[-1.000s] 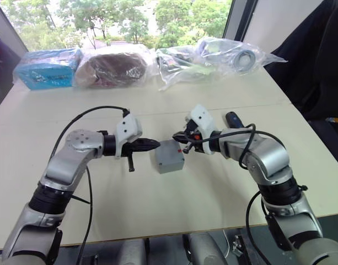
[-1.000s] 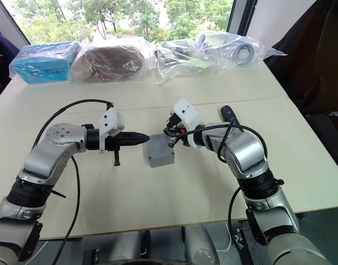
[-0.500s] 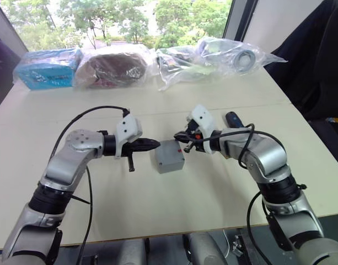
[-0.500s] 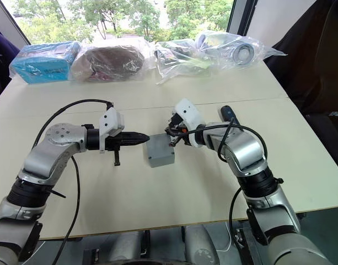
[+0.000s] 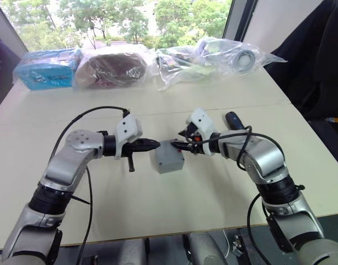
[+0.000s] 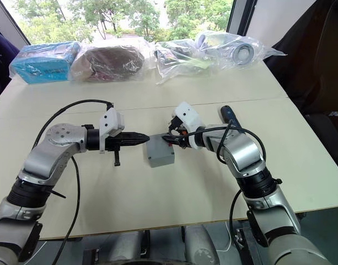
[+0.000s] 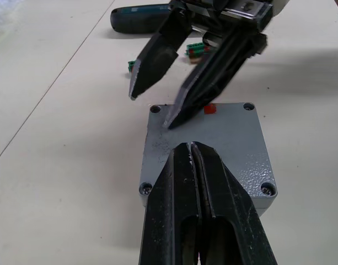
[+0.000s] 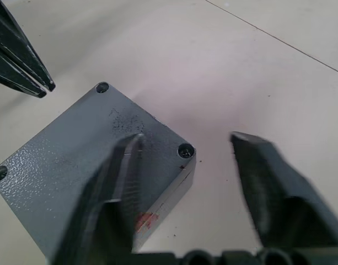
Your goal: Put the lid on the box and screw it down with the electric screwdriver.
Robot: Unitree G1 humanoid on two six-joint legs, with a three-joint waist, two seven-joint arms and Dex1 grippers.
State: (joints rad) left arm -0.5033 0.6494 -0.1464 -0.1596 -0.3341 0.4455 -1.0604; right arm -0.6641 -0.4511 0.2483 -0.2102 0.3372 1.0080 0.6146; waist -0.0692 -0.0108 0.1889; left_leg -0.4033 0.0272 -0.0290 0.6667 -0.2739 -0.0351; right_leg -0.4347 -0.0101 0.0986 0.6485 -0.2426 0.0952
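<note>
The grey lid [image 7: 213, 143] with its small red mark [image 7: 210, 109] lies on top of the grey box [image 5: 170, 164] at mid-table, screw holes showing at its corners. My left gripper [image 7: 193, 144] is shut, its tip over the lid's left edge. From the other side my right gripper [image 7: 151, 109] stands open. One of its fingers [image 8: 122, 176] is over the lid near the red mark and the other [image 8: 268, 176] is past the lid's edge, over bare table. The dark electric screwdriver [image 5: 234, 120] lies on the table behind my right arm.
Small green-and-red pieces [image 7: 195, 51] lie between the box and the screwdriver. Along the far side sit plastic bags: a blue pack [image 5: 47, 67], a brown bundle [image 5: 116, 67] and clear bags [image 5: 213, 55]. Bare tabletop [image 5: 174, 204] spreads in front of the box.
My right gripper has gone from shut to open and reached slightly further over the lid. The left gripper, box and lid have stayed put.
</note>
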